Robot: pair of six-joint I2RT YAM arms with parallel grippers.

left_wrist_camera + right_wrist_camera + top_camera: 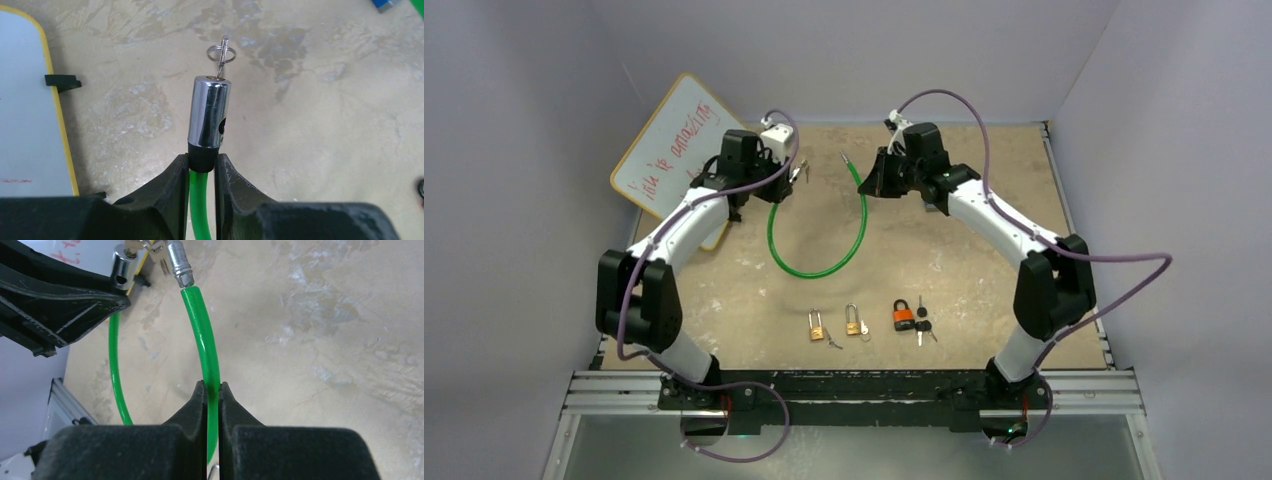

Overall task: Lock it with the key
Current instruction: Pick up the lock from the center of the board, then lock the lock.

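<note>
Status: mid-task, lock not yet closed.

- The green cable lock (819, 268) is held up by both ends over the far middle of the table (1004, 290). Its loop sags toward the arm bases.
- The left gripper (201, 162) is pinched on the black collar just under the chrome lock barrel (209, 112), which stands up out of the fingers.
- The key (220, 57) sits in the barrel's top with its ring hanging on it (so insertion looks done).
- The right gripper (213, 390) is pressed together on the green cable a little below the metal pin end (179, 262).
- The pin end is still well apart from the barrel and not in its side hole. It does not touch the key ring.

Left to do, in my judgement: seat the pin in the side hole, then turn the key, which needs one gripper freed.

Also on the table: a brass padlock (815, 325), a second brass padlock (853, 322) and an orange padlock (903, 316), each with keys, near the front edge. A whiteboard (674, 150) lies at far left.
</note>
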